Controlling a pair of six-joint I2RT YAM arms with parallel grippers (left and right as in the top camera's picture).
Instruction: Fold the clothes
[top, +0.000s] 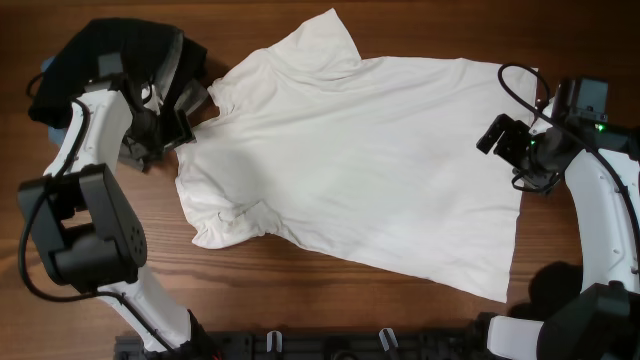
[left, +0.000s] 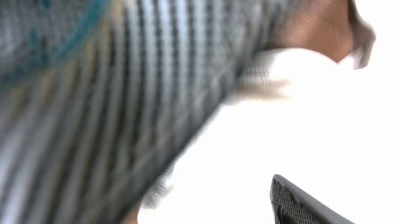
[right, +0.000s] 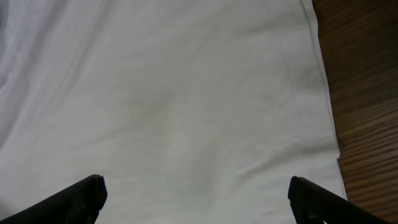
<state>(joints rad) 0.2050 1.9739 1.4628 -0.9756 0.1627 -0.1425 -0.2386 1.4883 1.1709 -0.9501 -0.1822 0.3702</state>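
Note:
A white T-shirt (top: 370, 160) lies spread flat on the wooden table, collar at the upper left and hem at the right. My left gripper (top: 185, 122) hangs at the collar and looks open and empty. The left wrist view is blurred. It shows the white shirt (left: 298, 112), striped grey cloth (left: 124, 93) and one finger (left: 298, 202). My right gripper (top: 497, 135) hovers over the shirt near its hem. In the right wrist view it (right: 196, 199) is open wide and empty above the shirt (right: 186, 93).
A pile of dark clothes (top: 100, 55) with a striped grey garment (top: 180, 60) lies at the back left, right beside the left gripper. Bare wooden table (top: 300, 300) runs along the front, and it shows past the hem (right: 367, 93).

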